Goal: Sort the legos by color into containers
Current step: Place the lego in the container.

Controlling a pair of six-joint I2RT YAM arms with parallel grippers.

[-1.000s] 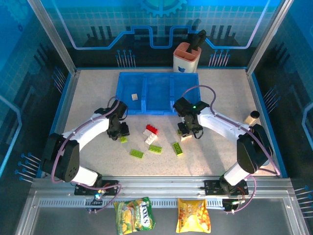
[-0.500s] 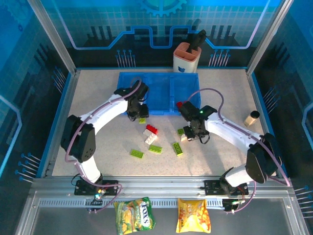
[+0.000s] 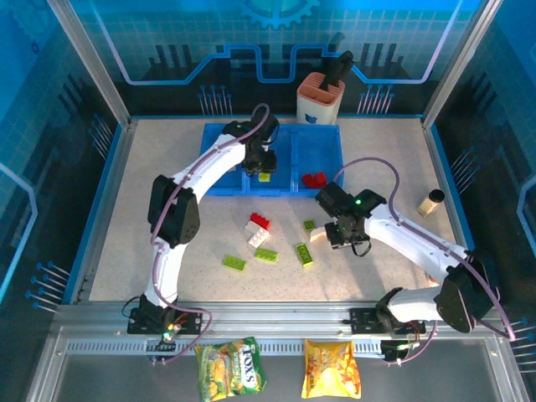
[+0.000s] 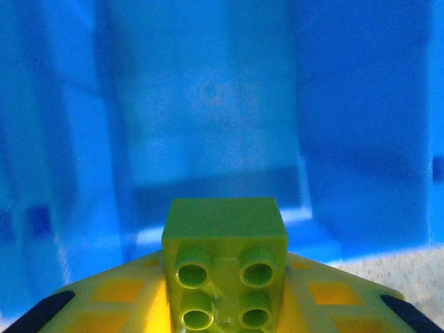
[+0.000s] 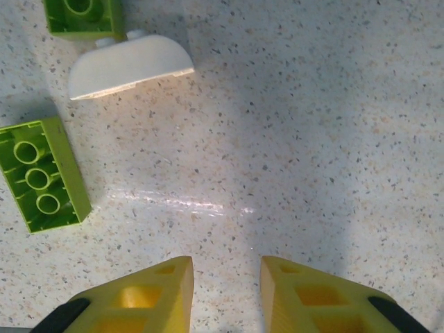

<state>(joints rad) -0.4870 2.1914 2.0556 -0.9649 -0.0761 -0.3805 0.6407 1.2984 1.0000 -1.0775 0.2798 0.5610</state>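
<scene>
The left gripper (image 3: 260, 167) is pinching a small lime green plastic brick with round studs (image 4: 225, 243) tight. It holds the brick up over the middle bin of the low blue see-through plastic tray with three bins (image 3: 322, 151), near the front wall. A small red plastic brick (image 3: 315, 180) lies in the right bin, at the front.

The right gripper (image 5: 227, 274) hangs low over the speckled white table (image 5: 312, 139), in front of the tray. Its two yellow fingers (image 5: 156, 291) are a little apart, and nothing is between them. Just past its tips lie a long lime green brick with three holes (image 5: 45, 173), a white brick with a curved side (image 5: 130, 64) and the corner of another green brick (image 5: 83, 15). The curved white brick and that corner brick are very close together.

More bricks lie on the table between the two arms. A second red brick (image 3: 260, 221) sits right beside a plain white brick (image 3: 258, 237). Nearer to the arm bases lie a flat lime green brick (image 3: 234, 262) and one more lime green brick (image 3: 266, 255) next to it.
</scene>
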